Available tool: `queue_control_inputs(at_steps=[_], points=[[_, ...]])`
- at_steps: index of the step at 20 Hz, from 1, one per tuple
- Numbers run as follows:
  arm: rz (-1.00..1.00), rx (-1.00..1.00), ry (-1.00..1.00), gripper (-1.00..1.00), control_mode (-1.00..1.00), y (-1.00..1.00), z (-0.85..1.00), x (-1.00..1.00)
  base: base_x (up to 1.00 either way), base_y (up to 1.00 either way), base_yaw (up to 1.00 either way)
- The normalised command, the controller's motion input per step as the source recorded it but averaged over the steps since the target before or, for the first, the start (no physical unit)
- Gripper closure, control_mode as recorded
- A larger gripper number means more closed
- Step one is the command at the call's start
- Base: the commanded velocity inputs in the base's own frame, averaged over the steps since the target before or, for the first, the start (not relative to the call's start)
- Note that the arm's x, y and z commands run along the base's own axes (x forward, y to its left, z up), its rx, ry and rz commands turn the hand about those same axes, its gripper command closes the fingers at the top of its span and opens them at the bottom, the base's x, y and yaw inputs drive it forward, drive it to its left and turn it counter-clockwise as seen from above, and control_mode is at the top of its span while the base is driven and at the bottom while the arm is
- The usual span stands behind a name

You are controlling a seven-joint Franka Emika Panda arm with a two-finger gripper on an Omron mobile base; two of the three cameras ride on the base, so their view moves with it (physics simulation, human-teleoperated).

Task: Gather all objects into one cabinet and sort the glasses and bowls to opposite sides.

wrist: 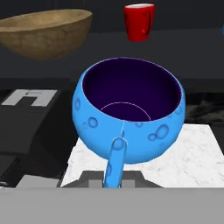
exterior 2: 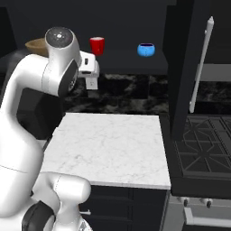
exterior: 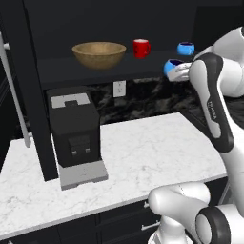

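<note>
the gripper (exterior: 177, 72) sits at the front edge of the cabinet shelf (exterior: 95, 72) with a blue cup (wrist: 131, 114) right at its fingertips, the cup's handle (wrist: 114, 162) pointing straight back toward the hand; it looks carried, but whether the jaws are clenched on that handle i cannot tell, since the fingers themselves are hidden. beyond the cup, deeper on the shelf, the red mug (wrist: 140, 21) stands ahead and slightly right, the wooden bowl (wrist: 46, 31) ahead and well to the left. the second blue cup (exterior: 186, 48) stands on the shelf just past the gripper, to the right of the mug, so the held cup likely belongs on that side, away from the bowl.
</note>
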Motion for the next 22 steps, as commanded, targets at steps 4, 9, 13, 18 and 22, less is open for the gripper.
queue_control_inputs(at_steps=[4,9,13,18,22], points=[[-0.1,0.05,0.0,1.0,-1.0,-0.11,0.04,0.69,0.0,0.0,0.0],[-0.09,0.02,0.03,1.0,-1.0,-0.12,0.0,0.67,0.0,0.0,0.0],[-0.07,0.0,0.02,1.0,-1.0,-0.11,0.0,0.66,0.0,0.0,0.0],[-0.05,0.0,0.0,1.0,-1.0,-0.14,0.0,0.66,0.0,0.0,0.0],[-0.04,0.0,0.01,1.0,-1.0,-0.11,0.0,0.63,0.0,0.0,0.0]])
